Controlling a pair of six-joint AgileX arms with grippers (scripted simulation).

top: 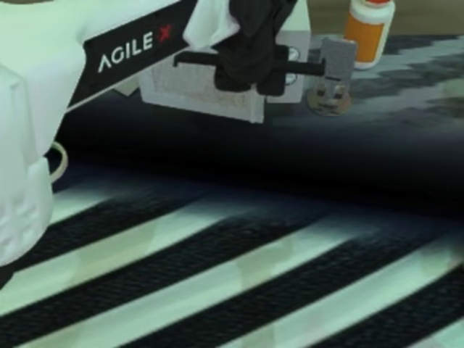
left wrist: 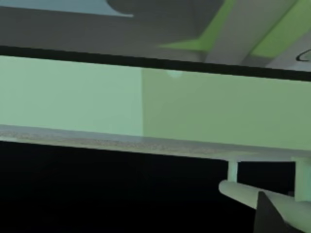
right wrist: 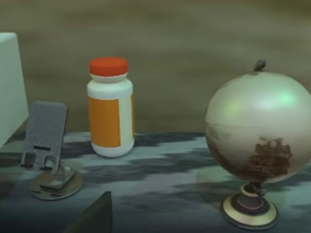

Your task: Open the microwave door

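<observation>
The white microwave (top: 297, 29) stands at the table's far edge, its knobs (top: 293, 54) partly hidden by my arm. The microwave door (top: 206, 94), with its grey speckled window, is angled out from the body, its right end nearer me. My left gripper (top: 250, 69) reaches down over the door's right end. In the left wrist view a dark fingertip (left wrist: 273, 218) lies against the pale bar handle (left wrist: 243, 191), below the door's speckled edge (left wrist: 121, 141). My right gripper (right wrist: 121, 225) is parked off to the right, out of the top view.
A grey phone stand (top: 332, 72) is just right of the microwave, then an orange-labelled bottle (top: 368, 29) with a red cap. A globe (right wrist: 255, 131) on a stand sits further right. A mottled grey-blue pattern covers the table (top: 239, 261).
</observation>
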